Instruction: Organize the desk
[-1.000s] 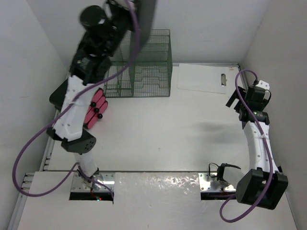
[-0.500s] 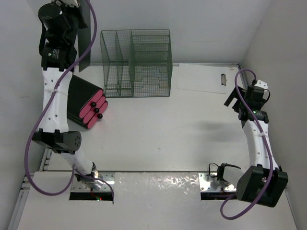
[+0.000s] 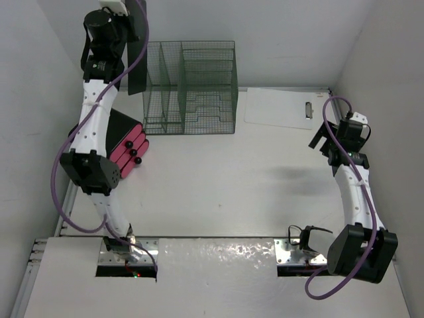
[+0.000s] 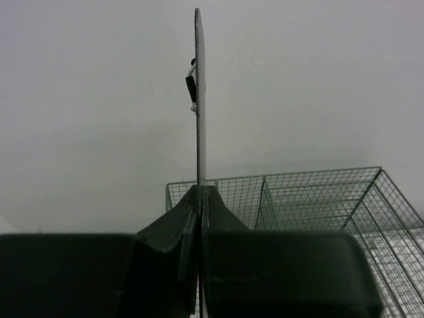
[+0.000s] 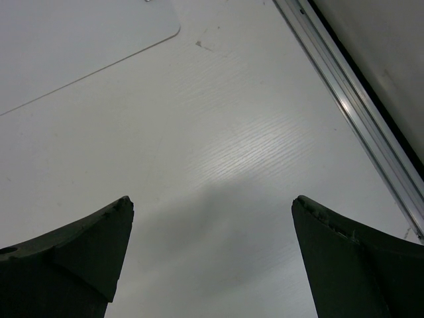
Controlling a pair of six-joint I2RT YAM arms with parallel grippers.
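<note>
**Dark board held on edge beside the wire rack, apparently ready for filing**

From above, the left arm [image 3: 93, 126] reaches to the far left corner, its jaws pinching a dark clipboard [image 3: 136, 46] just left of the green wire rack [image 3: 192, 86], probably to slide it into a slot. A pink-and-black case [image 3: 126, 149] lies on the white worktop [image 3: 218, 185], which fills the enclosure floor. The left wrist view shows the jaws clamped on the board's near edge, with its clip at the far end. The right wrist view shows spread, empty jaws above the worktop near a white clipboard [image 5: 66, 46], likely parked clear.
</note>
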